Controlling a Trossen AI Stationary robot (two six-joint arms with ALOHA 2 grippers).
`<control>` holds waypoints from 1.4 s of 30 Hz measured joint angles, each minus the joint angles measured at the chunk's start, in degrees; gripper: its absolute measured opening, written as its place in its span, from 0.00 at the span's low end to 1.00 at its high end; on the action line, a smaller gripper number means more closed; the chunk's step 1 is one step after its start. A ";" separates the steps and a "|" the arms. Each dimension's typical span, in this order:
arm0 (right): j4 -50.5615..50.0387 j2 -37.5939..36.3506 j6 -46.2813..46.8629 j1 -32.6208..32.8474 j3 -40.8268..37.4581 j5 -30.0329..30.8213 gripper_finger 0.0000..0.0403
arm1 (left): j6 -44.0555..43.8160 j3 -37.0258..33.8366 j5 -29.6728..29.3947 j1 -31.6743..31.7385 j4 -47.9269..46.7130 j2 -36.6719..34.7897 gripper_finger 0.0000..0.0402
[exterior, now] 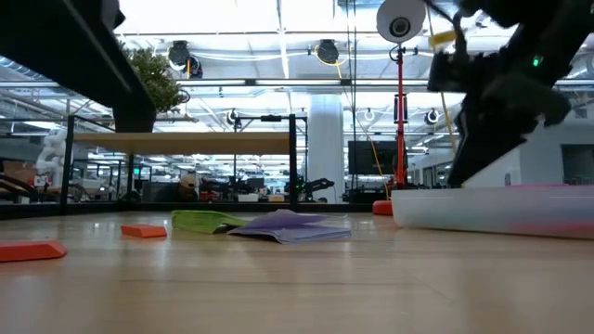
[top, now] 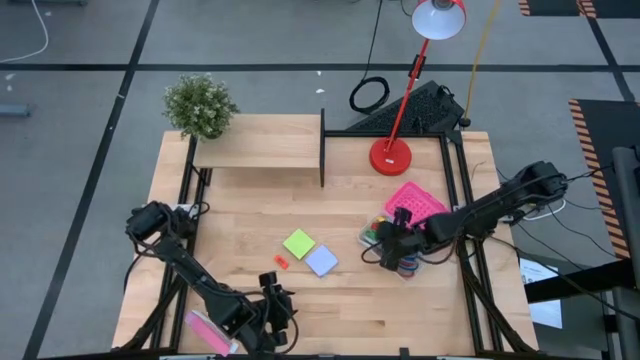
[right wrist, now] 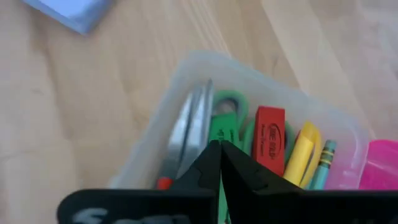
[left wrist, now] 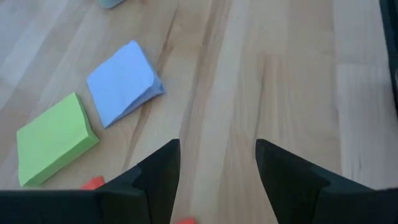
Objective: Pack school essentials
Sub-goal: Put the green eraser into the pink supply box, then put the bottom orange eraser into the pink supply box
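At the near left of the worktop (top: 260, 215) a flat pink-and-white packet (top: 207, 330) is seen lying at the edge, just beside the left gripper (top: 275, 318), which is held low over the near edge with its fingers (left wrist: 163, 171) spread apart and nothing between them. Ahead of it, toward the middle of the worktop, a small orange block (top: 281, 262) is seen, and a second orange block (exterior: 30, 250) shows in the low view. Just right of the block in the high view a green sticky-note pad (top: 298, 243) lies flat, and a pale-blue sticky-note pad (top: 321, 260) is set just beside it on the near right, its sheets slightly ruffled. Further right a clear plastic box (right wrist: 180, 81) rests on the worktop; inside it green-handled scissors (right wrist: 219, 121), a red block (right wrist: 269, 138), a yellow pen (right wrist: 301, 151) and a teal pencil (right wrist: 322, 163) are packed side by side. The right gripper (top: 398, 240) is held over this box, its fingers (right wrist: 214, 165) pressed together at the tips with nothing visibly caught between them. A pink perforated lid (top: 415, 203) lies just beyond the box, on the far right.
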 joint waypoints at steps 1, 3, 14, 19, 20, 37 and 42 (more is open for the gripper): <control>0.01 -1.10 0.00 0.30 0.00 0.00 0.01 | -0.21 0.00 0.00 -0.36 -0.25 0.00 0.53; 0.14 -3.41 0.04 0.95 0.00 0.03 0.01 | -1.23 -0.15 -0.01 -1.03 -1.02 0.00 0.53; 0.80 -3.06 1.70 1.29 -2.50 1.18 0.01 | -12.72 -9.66 1.53 -2.47 0.89 0.00 0.53; 4.44 -1.81 3.32 -0.55 -6.15 -0.24 0.01 | -12.83 -9.92 1.52 -2.43 1.78 0.00 0.53; 4.80 -1.66 3.32 -0.80 -6.52 -0.26 0.01 | -12.16 -9.92 1.49 -2.43 2.25 0.00 0.53; 4.82 -6.27 2.82 -1.97 -7.10 -2.03 0.01 | -6.47 -9.87 1.51 -3.25 5.98 0.00 0.53; 5.35 -9.40 2.16 -0.77 -7.12 -1.91 0.01 | -8.49 -9.86 1.51 -3.30 2.07 -0.07 0.53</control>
